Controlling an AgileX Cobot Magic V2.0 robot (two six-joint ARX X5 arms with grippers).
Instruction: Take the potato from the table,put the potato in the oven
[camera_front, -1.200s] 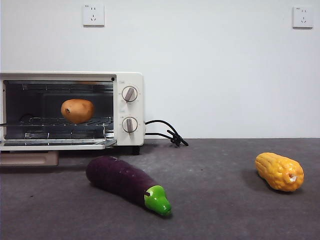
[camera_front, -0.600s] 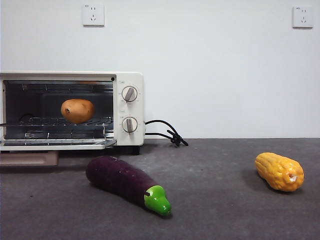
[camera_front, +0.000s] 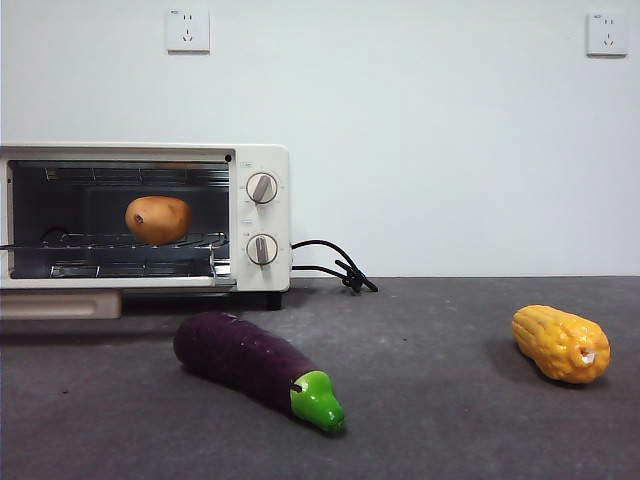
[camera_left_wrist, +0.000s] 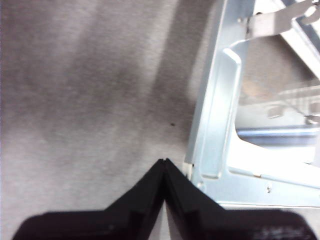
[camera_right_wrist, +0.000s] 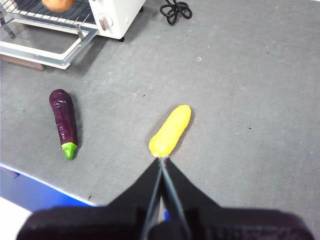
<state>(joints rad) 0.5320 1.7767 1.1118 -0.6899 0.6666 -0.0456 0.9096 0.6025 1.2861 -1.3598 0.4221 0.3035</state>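
Note:
The orange-brown potato (camera_front: 158, 219) lies on the wire rack inside the cream-white oven (camera_front: 262, 160), whose door (camera_front: 120, 283) hangs open toward the front. The right wrist view catches the potato (camera_right_wrist: 57, 4) at the picture's edge. My left gripper (camera_left_wrist: 164, 162) is shut with nothing in it, low over the grey table (camera_left_wrist: 75, 100) and right beside the metal inner frame of the open door (camera_left_wrist: 215, 125). My right gripper (camera_right_wrist: 161, 159) is shut and empty, high above the table near the corn. Neither gripper shows in the front view.
A purple eggplant (camera_front: 250, 362) with a green tip lies in front of the oven. A yellow corn cob (camera_front: 560, 343) rests at the right. The oven's black cord (camera_front: 335, 265) coils behind its right side. The table's near edge (camera_right_wrist: 30, 185) shows in the right wrist view.
The open oven door's beige handle sits a little higher than before and the door's lip looks thinner. The potato, eggplant and corn have stayed in place.

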